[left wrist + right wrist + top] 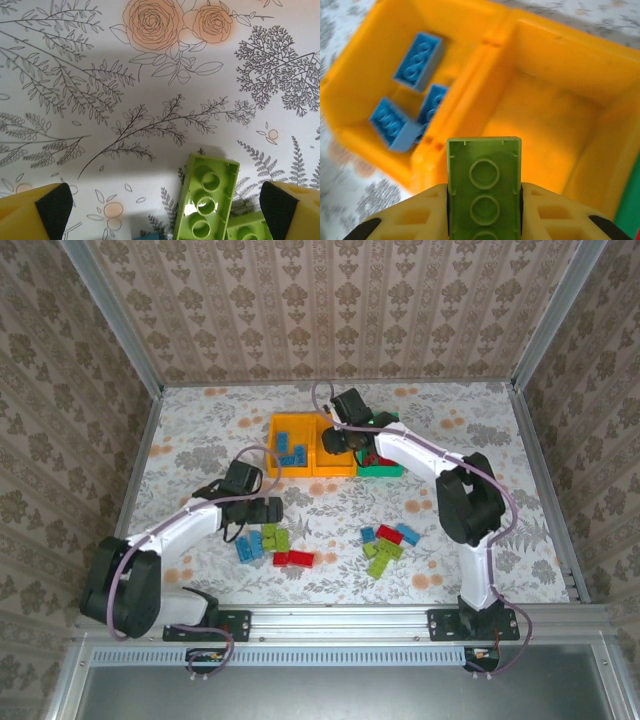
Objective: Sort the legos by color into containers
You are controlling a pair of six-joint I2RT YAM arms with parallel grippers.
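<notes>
Clamped in your right gripper (484, 212), a lime green brick (484, 175) hangs over the empty orange-yellow bin (555, 65), beside the one holding blue bricks (417, 61). It's light, rigid and slick, so pinch its flat long sides. Your left gripper (165, 206) gapes wide and empty over a second lime brick (207, 197) on the flowered tablecloth (150, 75).

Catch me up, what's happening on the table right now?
The right arm holds a green brick in shut jaws above the middle bin, which looks empty. The left bin has three blue bricks. The left arm hovers, jaws open, over a loose green brick on the table, and other bricks lie unsorted.
</notes>
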